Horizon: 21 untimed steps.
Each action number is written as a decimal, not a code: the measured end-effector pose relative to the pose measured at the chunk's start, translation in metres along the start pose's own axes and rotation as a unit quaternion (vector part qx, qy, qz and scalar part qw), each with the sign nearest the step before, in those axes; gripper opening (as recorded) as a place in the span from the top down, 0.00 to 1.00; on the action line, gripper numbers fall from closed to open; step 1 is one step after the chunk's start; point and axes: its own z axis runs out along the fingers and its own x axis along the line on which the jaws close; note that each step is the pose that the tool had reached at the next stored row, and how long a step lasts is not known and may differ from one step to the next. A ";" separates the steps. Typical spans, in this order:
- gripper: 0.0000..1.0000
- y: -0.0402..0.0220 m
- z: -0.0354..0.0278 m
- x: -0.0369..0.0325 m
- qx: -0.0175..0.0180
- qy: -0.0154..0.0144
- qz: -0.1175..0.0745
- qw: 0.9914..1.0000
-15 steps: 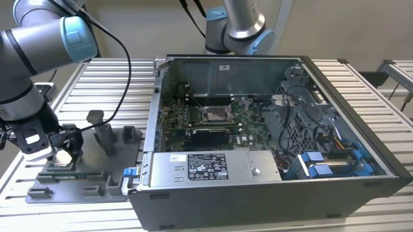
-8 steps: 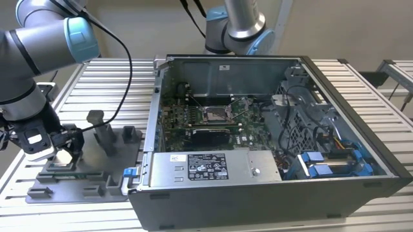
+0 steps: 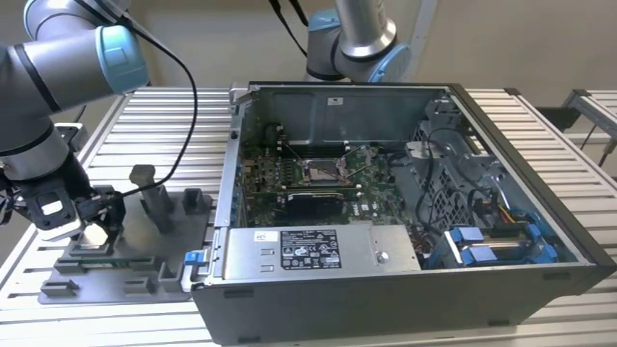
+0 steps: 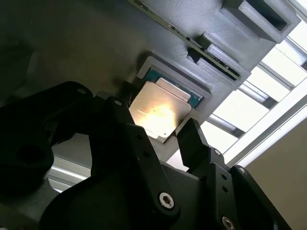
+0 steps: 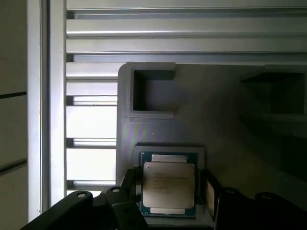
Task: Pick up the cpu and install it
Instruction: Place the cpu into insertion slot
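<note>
Silvery metal on a green board: your cpu (image 5: 169,184) lies flat in a shallow square pocket of the grey plastic tray (image 5: 216,120), top face up and catching the light in the second wrist view (image 4: 160,111). It is seated in the pocket, not lifted.

Your claw (image 5: 172,191) is down over it and open to about the cpu's width. One black finger stands on each side, and the fingers (image 5: 210,191) sit just beside the cpu's edges. In the first wrist view a thin gap shows at one side, so the claw has hold of nothing. The second wrist view shows the same straddle, with a finger (image 4: 192,139) just beside one edge of the cpu.

In the exterior view the claw (image 3: 92,235) hangs from the arm (image 3: 48,65) over the near end of the tray (image 3: 135,278). The tray lies on the slatted metal table (image 3: 154,108) at the exterior view's left.

Just to the tray's right stands the open computer case (image 3: 405,296). A silver box (image 3: 318,249) lies along its near wall. Beyond the box is the green board (image 3: 279,184), with a square socket (image 3: 323,170) near its middle, well apart from the cpu. A second arm (image 3: 357,36) rises behind the case's far wall.
</note>
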 end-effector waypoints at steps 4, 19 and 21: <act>0.00 0.0000 0.0001 0.0000 0.001 0.000 0.000 1.000; 0.00 0.0001 -0.0012 0.0001 0.002 0.001 -0.007 1.000; 0.00 0.0001 -0.0011 0.0001 0.003 0.001 -0.007 1.000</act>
